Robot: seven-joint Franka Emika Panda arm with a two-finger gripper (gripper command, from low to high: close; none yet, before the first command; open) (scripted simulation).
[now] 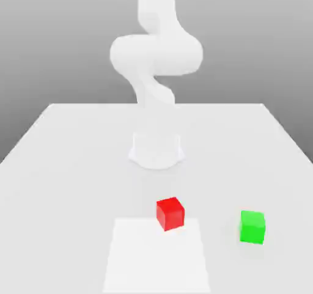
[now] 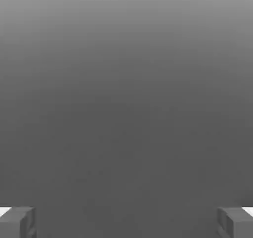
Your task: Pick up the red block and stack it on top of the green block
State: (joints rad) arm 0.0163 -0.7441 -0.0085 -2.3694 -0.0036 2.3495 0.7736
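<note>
1. So, the surface is a big pale, near-white table, plain all over, with its far edge running straight across and its sides spreading wider toward the near end.
2. A brighter white square patch lies on the near part, a bit left of the red block, whose near corner overlaps the patch's far edge.
3. That block sits turned at an angle, near the middle. The green block is on the table too, well apart, over to the exterior view's right.
4. Room-wise, it's just a grey backdrop, lighter up high and darker behind the table.
5. White arm stands on its base at the far middle.
6. Gripper is spread wide, nothing held.
</note>
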